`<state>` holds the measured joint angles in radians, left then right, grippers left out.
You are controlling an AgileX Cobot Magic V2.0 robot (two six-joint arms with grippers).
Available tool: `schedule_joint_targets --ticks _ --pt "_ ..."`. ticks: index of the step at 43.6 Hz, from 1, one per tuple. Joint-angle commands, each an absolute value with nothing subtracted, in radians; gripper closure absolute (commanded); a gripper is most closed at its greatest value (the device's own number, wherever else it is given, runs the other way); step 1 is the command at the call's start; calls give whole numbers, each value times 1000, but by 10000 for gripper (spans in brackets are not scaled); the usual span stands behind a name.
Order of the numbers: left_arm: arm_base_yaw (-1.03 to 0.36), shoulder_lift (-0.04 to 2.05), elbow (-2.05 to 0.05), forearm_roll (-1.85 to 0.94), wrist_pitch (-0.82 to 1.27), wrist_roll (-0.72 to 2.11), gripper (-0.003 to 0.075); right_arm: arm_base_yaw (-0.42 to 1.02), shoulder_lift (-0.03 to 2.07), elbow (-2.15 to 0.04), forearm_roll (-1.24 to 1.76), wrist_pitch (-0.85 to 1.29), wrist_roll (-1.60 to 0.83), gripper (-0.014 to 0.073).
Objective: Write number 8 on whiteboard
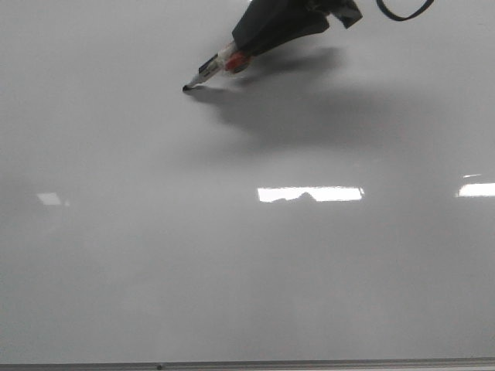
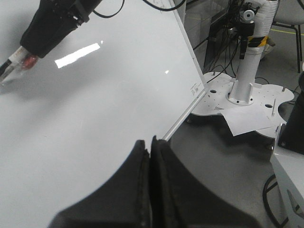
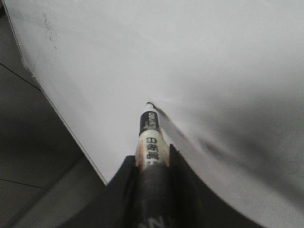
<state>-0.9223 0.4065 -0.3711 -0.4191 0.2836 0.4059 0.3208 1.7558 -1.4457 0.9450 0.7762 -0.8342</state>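
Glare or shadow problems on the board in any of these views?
Front view: bright glare patches on the whiteboard, plus a broad soft shadow beside the marker. Left wrist view: one glare streak. Right wrist view: soft focus, shadow by the marker tip.

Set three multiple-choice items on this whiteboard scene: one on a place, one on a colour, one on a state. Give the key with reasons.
1. Where is the marker tip in the front view?
A. upper part of the whiteboard
B. by the bottom edge
C. off the board

2. What colour is the band on the marker?
A. green
B. red-orange
C. blue

3. How is the left hand?
A. wide open
B. shut on a marker
C. shut, empty

Key:
1 A, the tip meets the board high up, left of centre.
2 B, a red-orange band shows beside the right hand.
3 C, its fingers press together with nothing between them.
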Motion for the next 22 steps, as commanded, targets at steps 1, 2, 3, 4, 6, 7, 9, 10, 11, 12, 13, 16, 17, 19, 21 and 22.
schedule_joint_targets --ticks 1,2,3,4,6,7,9,10,11,12,13,16,17,19,21,22 --pt "-926 409 -398 -438 211 395 741 347 1741 -1489 994 755 -854 664" --pt "-926 409 -398 -438 211 395 741 354 1750 -1489 985 755 -854 663" --pt "-926 409 -398 -438 211 395 741 359 1754 -1489 979 755 -854 663" --pt "-926 409 -398 -438 211 395 741 365 1759 -1489 967 754 -854 663" --pt "-926 409 -398 -438 211 395 741 368 1767 -1489 945 755 -853 663" --pt "-926 409 -398 -438 211 395 741 368 1770 -1487 934 755 -851 662" --pt "-926 409 -398 -438 211 395 741 368 1771 -1483 918 755 -842 658" --pt "-926 409 -398 -438 211 395 741 368 1771 -1479 903 755 -838 654" --pt "-926 409 -398 -438 211 395 741 366 1770 -1478 882 759 -832 655" --pt "-926 409 -398 -438 211 395 741 364 1770 -1477 872 764 -827 655" --pt "-926 409 -398 -438 211 395 741 361 1770 -1477 849 768 -821 655" --pt "-926 409 -398 -438 211 395 741 348 1766 -1477 799 779 -790 655" --pt "-926 409 -398 -438 211 395 741 343 1765 -1475 792 782 -787 655" --pt "-926 409 -398 -438 211 395 741 329 1753 -1467 787 779 -786 655" --pt "-926 409 -398 -438 211 395 741 313 1739 -1451 787 777 -786 655" --pt "-926 409 -398 -438 211 395 741 304 1732 -1443 787 777 -786 655"
